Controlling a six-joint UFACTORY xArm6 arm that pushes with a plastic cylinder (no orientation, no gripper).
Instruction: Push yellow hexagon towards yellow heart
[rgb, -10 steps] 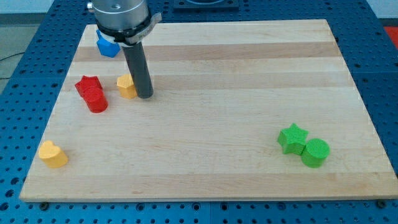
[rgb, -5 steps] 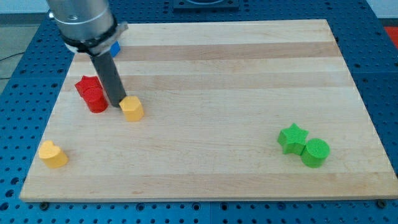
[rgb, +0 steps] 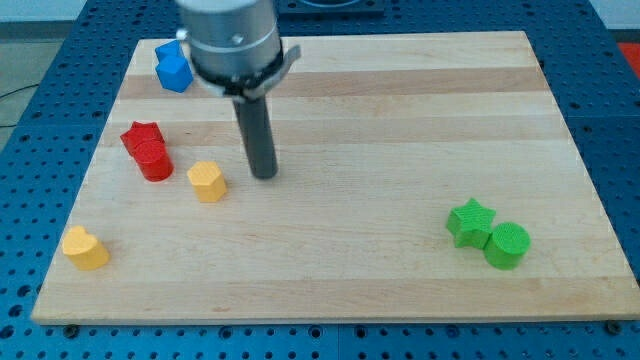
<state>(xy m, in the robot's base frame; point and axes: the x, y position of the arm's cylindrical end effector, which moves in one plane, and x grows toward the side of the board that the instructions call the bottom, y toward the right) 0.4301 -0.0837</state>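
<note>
Yellow hexagon (rgb: 206, 181): lying just to the view's left of my tip (rgb: 265, 175), a gap showing between them; sitting on the surface (rgb: 380, 130) beside the red blocks (rgb: 148, 151).
End effector: a bare rod (no jaws to open or close), gripping nothing.
Yellow heart (rgb: 84, 247): sitting near the view's bottom-left corner, well apart.
Writing: none readable.
Look: matte yellow, six-sided, upright.

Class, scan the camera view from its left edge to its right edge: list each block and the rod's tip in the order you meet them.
Yellow heart → red blocks → blue block → yellow hexagon → my tip → green star → green cylinder.
</note>
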